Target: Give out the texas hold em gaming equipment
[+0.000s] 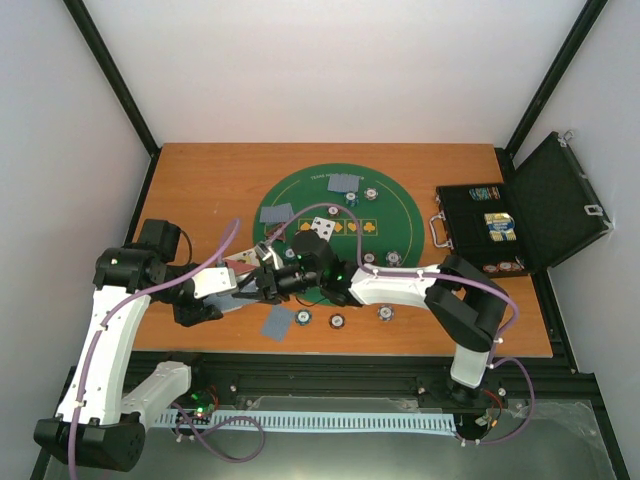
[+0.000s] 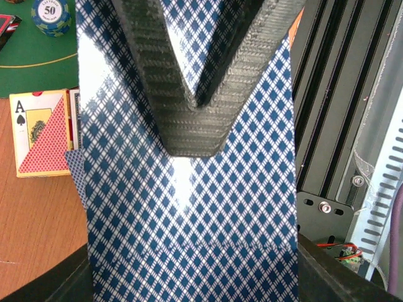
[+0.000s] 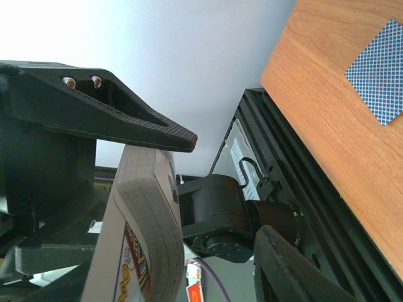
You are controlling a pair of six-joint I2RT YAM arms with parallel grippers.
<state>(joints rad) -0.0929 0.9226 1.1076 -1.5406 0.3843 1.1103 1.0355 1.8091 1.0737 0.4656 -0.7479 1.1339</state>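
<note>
Showing a wooden bench (image 1: pixel 200 180) with a round green mat (image 1: pixel 305 195) inside white walls (image 1: pixel 330 70); left jaws clamped on a card deck (image 2: pixel 189 220), right jaws part-open about its edge.

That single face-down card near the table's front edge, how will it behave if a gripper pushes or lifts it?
Lying flat on the wooden table, the face-down card would probably slide, not tip, when pushed. It looks thin, so likely light and bendy; the held stack visibly curves. Its flat edge may be hard to pinch.
</note>
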